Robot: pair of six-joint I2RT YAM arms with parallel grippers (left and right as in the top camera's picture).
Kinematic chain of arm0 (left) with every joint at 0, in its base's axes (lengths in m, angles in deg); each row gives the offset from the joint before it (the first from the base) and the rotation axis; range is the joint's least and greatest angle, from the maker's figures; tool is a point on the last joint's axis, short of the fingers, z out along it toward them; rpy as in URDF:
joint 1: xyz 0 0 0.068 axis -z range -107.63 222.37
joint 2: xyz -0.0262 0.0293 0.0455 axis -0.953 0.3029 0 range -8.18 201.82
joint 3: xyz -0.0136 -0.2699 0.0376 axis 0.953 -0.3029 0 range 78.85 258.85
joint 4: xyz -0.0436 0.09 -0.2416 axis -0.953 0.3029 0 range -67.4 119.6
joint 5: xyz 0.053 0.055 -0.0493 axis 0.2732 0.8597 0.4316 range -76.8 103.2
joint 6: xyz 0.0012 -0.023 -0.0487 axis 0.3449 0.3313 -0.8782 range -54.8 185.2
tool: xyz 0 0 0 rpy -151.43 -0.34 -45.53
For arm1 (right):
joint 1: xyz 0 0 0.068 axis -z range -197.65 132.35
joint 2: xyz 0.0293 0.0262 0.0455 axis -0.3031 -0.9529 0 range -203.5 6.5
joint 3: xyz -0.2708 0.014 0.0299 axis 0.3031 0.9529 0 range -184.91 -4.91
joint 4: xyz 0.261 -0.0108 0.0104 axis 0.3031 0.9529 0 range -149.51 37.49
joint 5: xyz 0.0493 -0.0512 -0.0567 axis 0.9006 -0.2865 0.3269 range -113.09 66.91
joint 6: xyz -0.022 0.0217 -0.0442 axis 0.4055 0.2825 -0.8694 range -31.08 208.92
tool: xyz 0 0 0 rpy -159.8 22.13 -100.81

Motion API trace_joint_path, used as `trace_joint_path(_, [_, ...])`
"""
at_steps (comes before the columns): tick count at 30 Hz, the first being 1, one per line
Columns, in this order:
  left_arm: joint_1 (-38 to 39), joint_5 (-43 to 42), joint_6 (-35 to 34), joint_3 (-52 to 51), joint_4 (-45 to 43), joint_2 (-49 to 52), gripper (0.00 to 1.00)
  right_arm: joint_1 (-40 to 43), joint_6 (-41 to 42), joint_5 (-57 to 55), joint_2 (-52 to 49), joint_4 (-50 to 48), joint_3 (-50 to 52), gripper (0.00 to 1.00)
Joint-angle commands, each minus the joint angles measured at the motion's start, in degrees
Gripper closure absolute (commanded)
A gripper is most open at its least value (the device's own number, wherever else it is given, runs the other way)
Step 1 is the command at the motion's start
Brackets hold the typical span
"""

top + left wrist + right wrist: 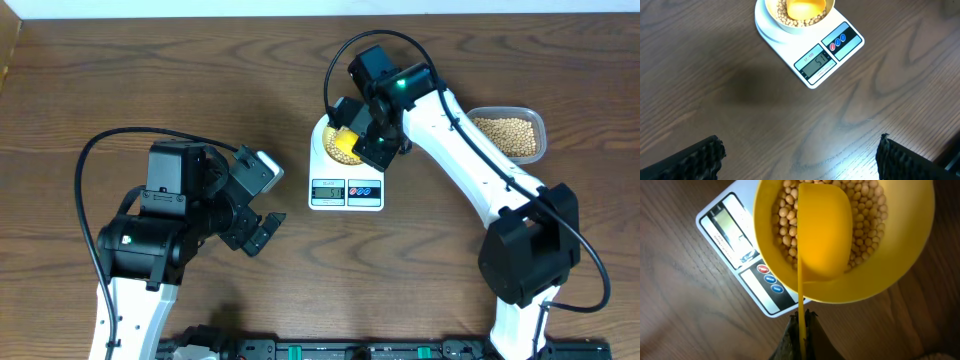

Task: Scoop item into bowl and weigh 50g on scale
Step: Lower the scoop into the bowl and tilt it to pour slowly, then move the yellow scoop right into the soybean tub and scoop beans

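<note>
Up in the centre of the overhead view, the scale [346, 182] sits on the table [150, 80] with the bowl [900, 265] on its platform, so whatever goes in is weighed at once. Beans [867, 225] cover the bowl's bottom, and the spoon [825, 235] hangs inside the rim with its cup over them, low enough that little should spill past the edge. The right gripper [801, 326] has its jaws pinched on the thin spoon handle at the lower edge of its wrist view, a hold that would let a roll of the wrist tip the cup. The LCD [815, 62] seems to read about fifty-one, though the digits are small. I'd judge the weighing is near its mark and a few beans may have to come out. The tub [510, 135] holding the other beans stands at the right, well apart from the scale, with bare wood between for the arm to swing. The left gripper [800, 160] hangs lower left of the scale, jaws spread wide on nothing, out of the way with open table around it.
</note>
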Motion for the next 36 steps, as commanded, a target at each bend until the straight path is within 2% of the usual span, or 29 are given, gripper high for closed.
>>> trace_joint_path(1, [-0.3, 0.1, 1.0, 1.1, 0.1, 0.0, 0.01, -0.3, -0.9, -0.3, -2.9, 0.2, 0.5, 0.99])
trace_joint_path(16, [-0.3, 0.1, 1.0, 1.1, 0.1, 0.0, 0.01, 1.0, -0.9, 9.9, -3.1, 3.2, -2.2, 0.99])
trace_joint_path(21, [-0.3, 0.1, 1.0, 1.1, 0.1, 0.0, 0.01, 4.7, -0.9, 17.5, -3.1, 5.1, -5.4, 0.99])
trace_joint_path(31, [-0.3, 0.1, 1.0, 1.1, 0.1, 0.0, 0.01, 11.4, -2.8, 33.0, -3.1, 10.3, -5.4, 0.99])
trace_joint_path(36, [-0.3, 0.1, 1.0, 1.1, 0.1, 0.0, 0.01, 14.8, -3.5, 34.6, -3.1, 14.2, -5.6, 0.99])
